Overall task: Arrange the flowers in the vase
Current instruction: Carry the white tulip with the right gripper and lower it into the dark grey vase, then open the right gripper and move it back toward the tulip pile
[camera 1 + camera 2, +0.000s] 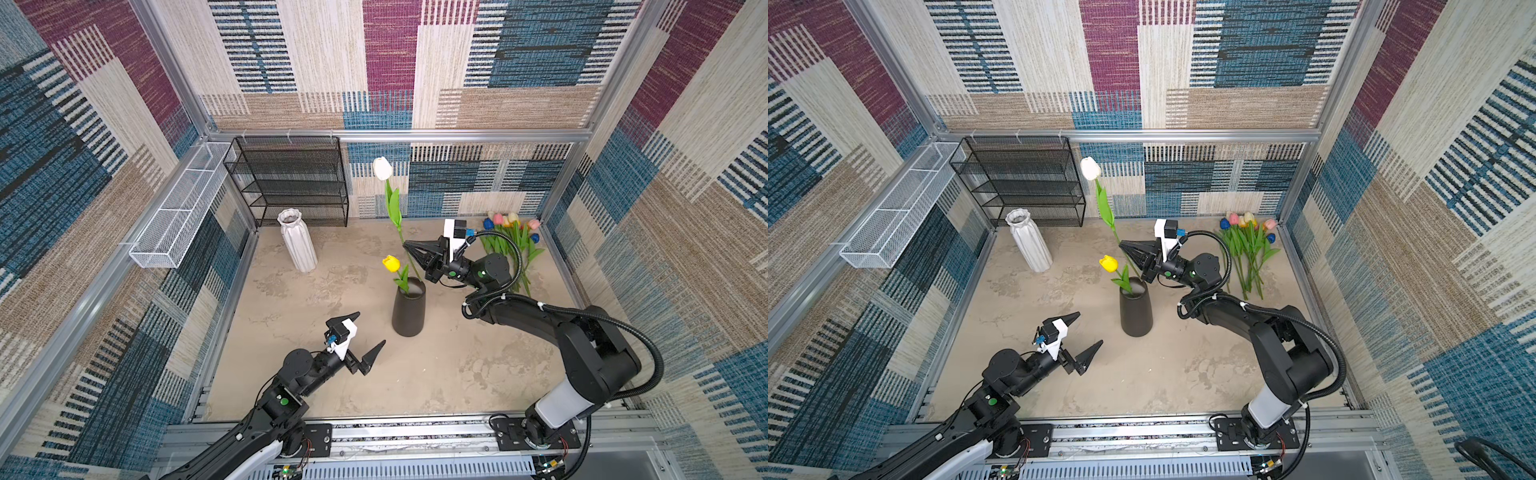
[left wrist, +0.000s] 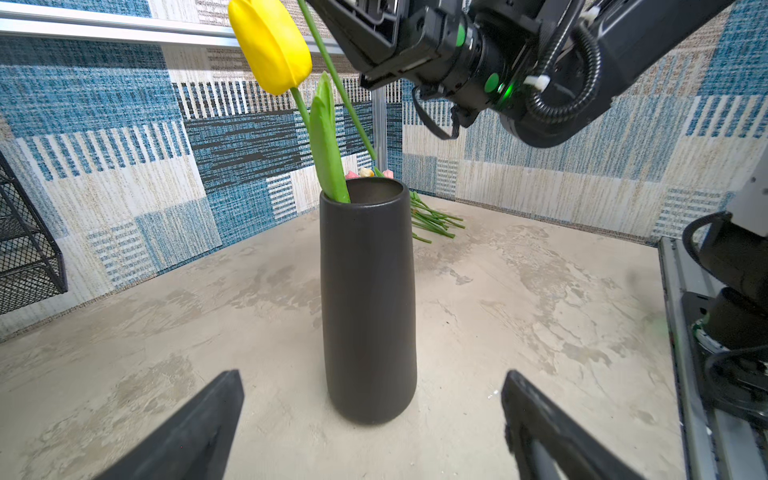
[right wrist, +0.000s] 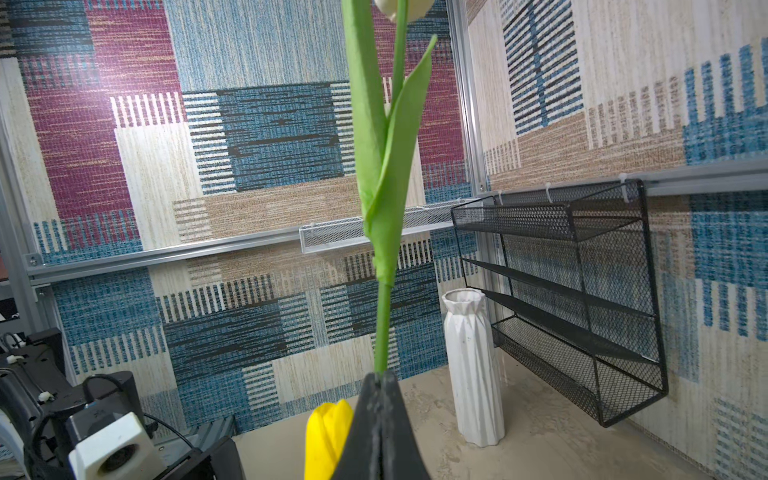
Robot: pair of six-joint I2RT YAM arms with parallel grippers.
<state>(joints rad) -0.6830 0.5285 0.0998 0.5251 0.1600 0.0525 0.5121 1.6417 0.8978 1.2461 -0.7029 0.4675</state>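
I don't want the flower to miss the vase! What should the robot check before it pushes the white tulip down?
1. Grip: right gripper shut on the stem of the white tulip: ok.
2. Target: black vase stands upright: ok.
3. Entry: stem end inside the vase: not ok; the left wrist view shows it ending above the rim.
4. Aim: stem end straight over the mouth: cannot tell.
5. Room: yellow tulip sits at the mouth's other side: ok.
6. Clearance: left gripper open, apart from the vase: ok.
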